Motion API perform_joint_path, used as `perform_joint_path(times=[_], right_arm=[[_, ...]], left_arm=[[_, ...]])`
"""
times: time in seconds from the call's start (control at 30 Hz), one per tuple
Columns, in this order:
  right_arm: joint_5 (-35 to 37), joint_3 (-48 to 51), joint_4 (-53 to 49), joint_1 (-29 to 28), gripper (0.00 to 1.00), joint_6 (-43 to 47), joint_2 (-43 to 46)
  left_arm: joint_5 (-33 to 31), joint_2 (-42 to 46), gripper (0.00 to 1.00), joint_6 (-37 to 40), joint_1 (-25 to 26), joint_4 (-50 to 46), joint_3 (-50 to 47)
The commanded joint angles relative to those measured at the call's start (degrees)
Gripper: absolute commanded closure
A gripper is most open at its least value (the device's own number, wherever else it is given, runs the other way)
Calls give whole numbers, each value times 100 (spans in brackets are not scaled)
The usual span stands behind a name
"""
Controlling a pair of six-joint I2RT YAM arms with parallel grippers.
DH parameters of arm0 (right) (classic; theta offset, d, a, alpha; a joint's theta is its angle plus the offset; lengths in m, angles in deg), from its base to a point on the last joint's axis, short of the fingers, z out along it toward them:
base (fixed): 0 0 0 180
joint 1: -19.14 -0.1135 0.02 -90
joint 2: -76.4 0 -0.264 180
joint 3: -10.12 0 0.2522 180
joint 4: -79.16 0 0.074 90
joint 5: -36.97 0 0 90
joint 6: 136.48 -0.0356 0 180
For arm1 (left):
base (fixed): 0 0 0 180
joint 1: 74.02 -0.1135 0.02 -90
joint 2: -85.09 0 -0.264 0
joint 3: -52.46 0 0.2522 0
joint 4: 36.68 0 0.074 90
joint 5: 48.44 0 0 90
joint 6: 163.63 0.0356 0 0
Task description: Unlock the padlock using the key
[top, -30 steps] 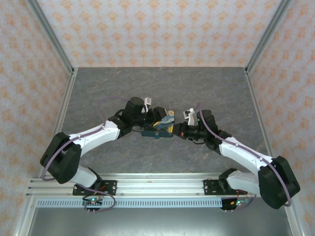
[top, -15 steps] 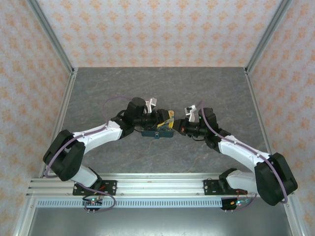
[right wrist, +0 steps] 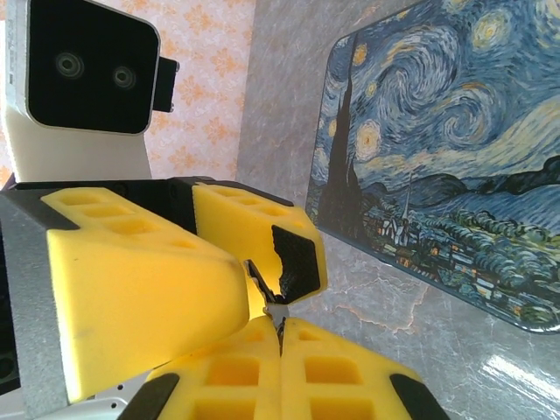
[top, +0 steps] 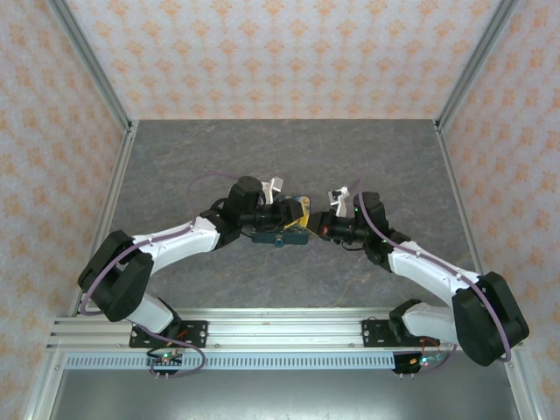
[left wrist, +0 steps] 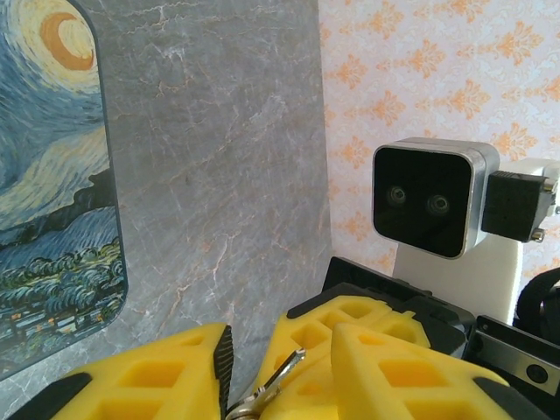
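A silver key (left wrist: 278, 374) on a ring sticks up between my left gripper's (left wrist: 280, 350) yellow fingers, which stand apart around it. My right gripper (right wrist: 280, 337) is shut on a thin piece of the key (right wrist: 277, 312), and its fingertips reach in between the left fingers (right wrist: 131, 271). In the top view the left gripper (top: 297, 214) and right gripper (top: 317, 226) meet tip to tip at the right end of the Starry Night box (top: 267, 234). The padlock (top: 278, 242) looks like a tiny dark teal piece jutting from the box's near edge.
The box (left wrist: 52, 175) (right wrist: 437, 157) lies flat on the grey marble table (top: 367, 157). Aluminium posts and patterned walls close in the table on three sides. A rail (top: 280, 328) runs along the near edge by the arm bases.
The left gripper has moved slightly right until it meets the right gripper. The right gripper shifted a little left and up at first, then held still.
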Motion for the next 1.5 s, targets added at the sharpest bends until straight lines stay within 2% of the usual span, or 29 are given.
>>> perform_joint_path(times=[0.0, 0.37, 0.47, 0.53, 0.63, 0.77, 0.83, 0.97, 1.07, 1.27, 1.47], right_arm=[[-35, 93, 304, 15, 100, -25, 51], [-9, 139, 331, 15, 100, -34, 51], [10, 137, 331, 15, 100, -37, 37], [51, 139, 277, 36, 100, -25, 63], [138, 275, 230, 257, 76, -143, 303], [321, 548, 66, 607, 57, -310, 966], [543, 602, -133, 676, 53, -343, 1261], [923, 729, -9, 681, 51, -583, 1556], [1157, 881, 450, 683, 49, -786, 1583], [1280, 965, 1469, 666, 49, -1032, 1204], [1420, 829, 2046, 618, 49, -1215, 858]], left_arm=[[29, -49, 69, 117, 90, 206, 53], [-31, -128, 90, 108, 131, 231, 92], [-52, -154, 100, 70, 139, 258, 91], [-155, -146, 100, 42, 139, 249, 74], [-455, -79, 100, -27, 139, 162, 43], [-778, 47, 100, -94, 139, 161, 2], [-924, 111, 100, -116, 139, 152, 7], [-1232, 221, 100, -236, 139, 178, 1], [-1442, 289, 100, -343, 139, 291, -8], [-1835, 372, 100, -585, 139, 709, -102], [-2143, 321, 100, -934, 137, 1315, -237]])
